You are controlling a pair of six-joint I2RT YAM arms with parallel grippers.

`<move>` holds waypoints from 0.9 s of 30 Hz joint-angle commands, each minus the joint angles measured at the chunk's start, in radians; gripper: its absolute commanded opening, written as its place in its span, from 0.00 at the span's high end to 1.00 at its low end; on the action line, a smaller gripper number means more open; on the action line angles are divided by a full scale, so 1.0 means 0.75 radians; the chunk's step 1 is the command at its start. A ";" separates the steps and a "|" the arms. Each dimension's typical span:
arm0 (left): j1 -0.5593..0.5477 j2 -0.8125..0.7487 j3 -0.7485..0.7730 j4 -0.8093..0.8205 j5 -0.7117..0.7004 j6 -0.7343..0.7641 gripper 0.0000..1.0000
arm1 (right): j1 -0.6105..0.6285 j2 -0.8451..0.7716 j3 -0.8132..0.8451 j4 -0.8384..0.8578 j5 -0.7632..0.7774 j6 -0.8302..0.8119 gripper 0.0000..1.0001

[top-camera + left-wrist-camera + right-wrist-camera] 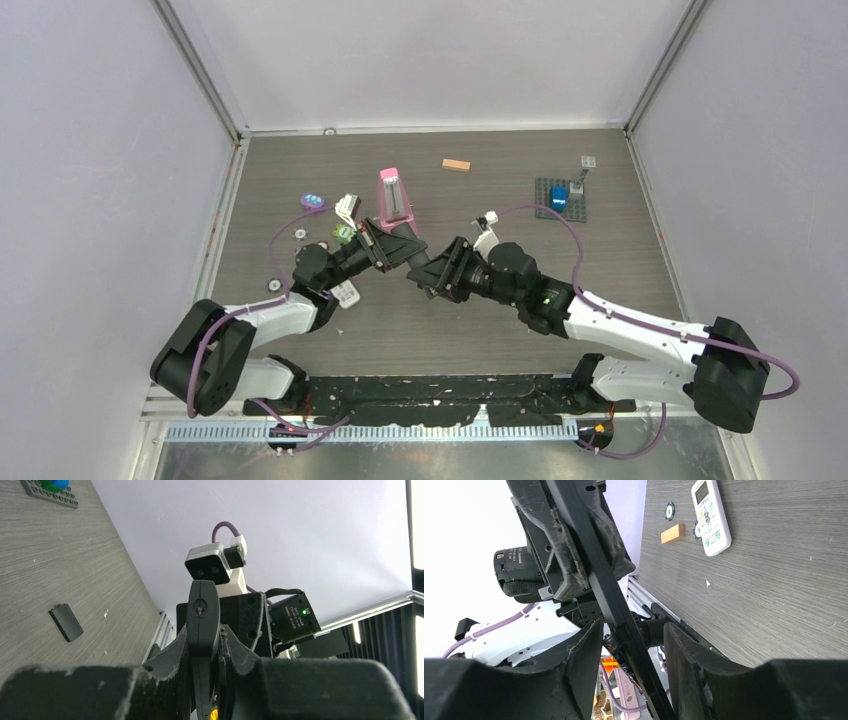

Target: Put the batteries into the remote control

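Above the middle of the overhead frame, a pink tapering box (395, 195) stands on the grey wood-grain table (400, 340). Something pale shows inside it, but what it is cannot be told. Toward the upper right lies a dark grey studded plate (545, 208) with a small blue piece (559, 196) on it. The remote control (621, 617) is a slim, matte black slab with straight edges. It is held off the table at the frame's centre, between the two arms. In the right wrist view its long axis runs diagonally from the upper left to the bottom centre. In the left wrist view it is seen end-on, narrow and upright. The left gripper (202, 635) is clamped on it, with a rough black finger pressed to each side. The right gripper (633, 625) straddles the slab with its jaws apart, and a gap shows on at least one side. No batteries can be picked out with certainty; only a tiny orange spot shows under the remote. On the table lie a glossy white remote (710, 515) with buttons, an orange-tan block (672, 533) and a flat black rectangular plate (66, 622).
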 commanded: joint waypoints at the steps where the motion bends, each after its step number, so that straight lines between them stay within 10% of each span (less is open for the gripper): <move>1: -0.001 0.001 0.018 0.092 0.000 0.006 1.00 | -0.011 -0.008 -0.038 0.130 -0.038 0.053 0.49; 13: -0.002 -0.007 0.022 0.093 -0.013 -0.014 1.00 | -0.011 -0.005 -0.093 0.209 -0.067 0.064 0.69; 19: -0.002 -0.010 0.010 0.092 -0.012 -0.007 1.00 | -0.013 -0.035 -0.057 0.212 -0.056 0.004 0.26; 27: -0.002 -0.041 -0.010 0.091 -0.011 -0.001 1.00 | -0.035 -0.155 -0.023 0.073 -0.042 -0.097 0.18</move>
